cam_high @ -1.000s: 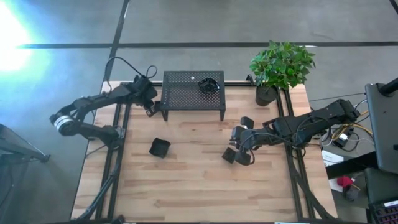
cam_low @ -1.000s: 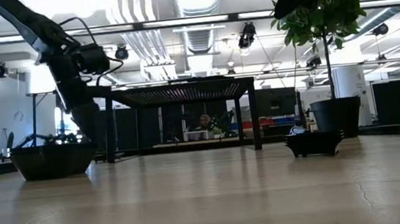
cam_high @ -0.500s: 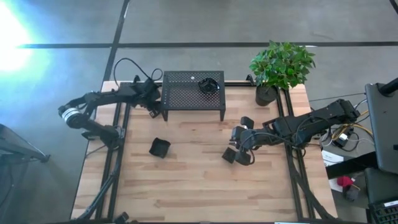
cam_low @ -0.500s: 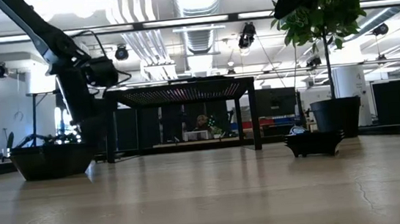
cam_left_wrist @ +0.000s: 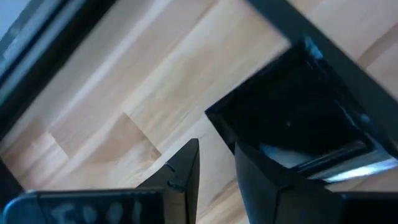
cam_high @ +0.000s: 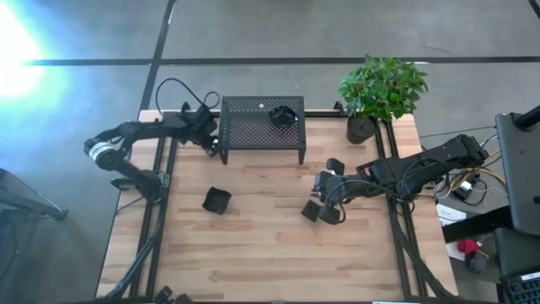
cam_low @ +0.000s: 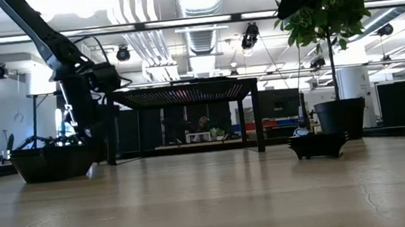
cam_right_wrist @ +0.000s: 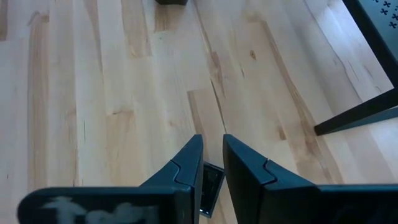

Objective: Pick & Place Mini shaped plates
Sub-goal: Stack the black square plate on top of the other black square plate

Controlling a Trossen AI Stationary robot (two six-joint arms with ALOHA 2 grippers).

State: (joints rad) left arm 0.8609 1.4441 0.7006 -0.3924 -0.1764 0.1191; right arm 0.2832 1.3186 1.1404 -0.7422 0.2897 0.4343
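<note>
Where the left tool (cam_high: 207, 143) sits: at the left end of the black perforated metal stand (cam_high: 253, 128), low over the pale wooden worktop (cam_high: 253, 245).
Left tool state: fingers (cam_left_wrist: 184, 167) slightly apart, nothing between them.
Ahead of it: a small glossy black square plate (cam_left_wrist: 292, 112) on the worktop.
Right tool (cam_right_wrist: 212, 138): right of centre, near the green potted plant (cam_high: 380, 89).
Right tool state: slightly open and empty, high above a small black plate (cam_right_wrist: 210, 185).
Other plates: one loose black dish (cam_high: 217, 200) left of centre; one black dish on the stand (cam_high: 284, 116).
</note>
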